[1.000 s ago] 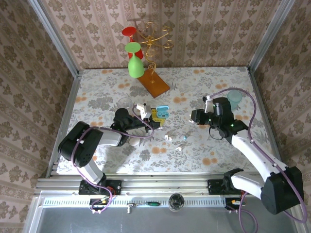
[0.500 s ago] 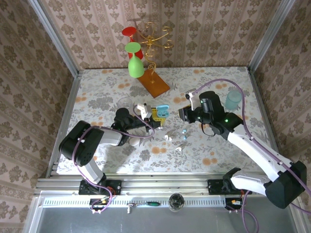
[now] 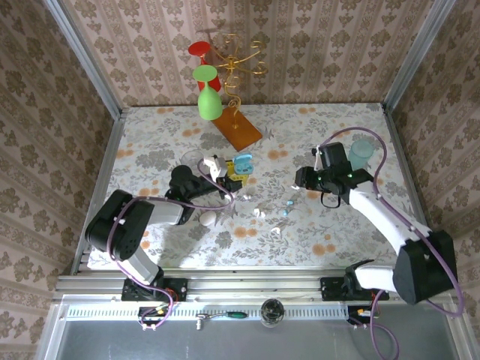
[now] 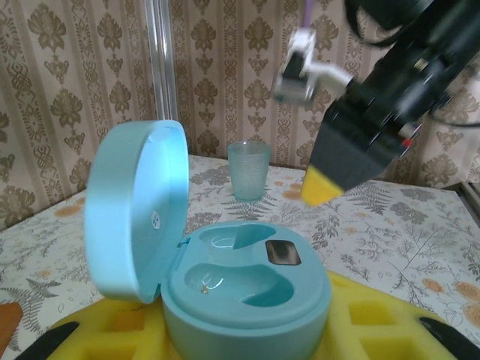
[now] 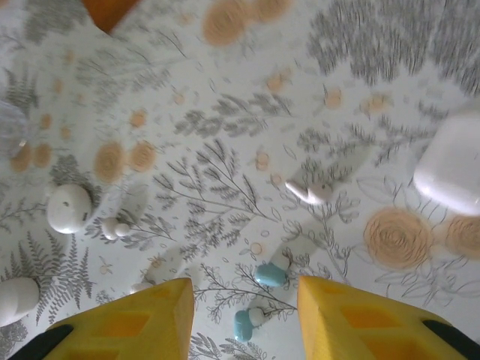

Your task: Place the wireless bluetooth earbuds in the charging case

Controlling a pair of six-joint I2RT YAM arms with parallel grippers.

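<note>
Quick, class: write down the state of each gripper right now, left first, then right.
Left gripper: closed on the open blue charging case.
Right gripper: open, holding nothing, above two blue earbuds.

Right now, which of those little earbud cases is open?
The pale blue charging case held in the left gripper: its lid stands flipped up, showing the inner hollows. The white case lying on the table is shut, a smooth pebble.

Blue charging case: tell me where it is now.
In the top view, the blue charging case sits left of centre with its lid open, gripped by the left tool, just below the orange stand base.
</note>
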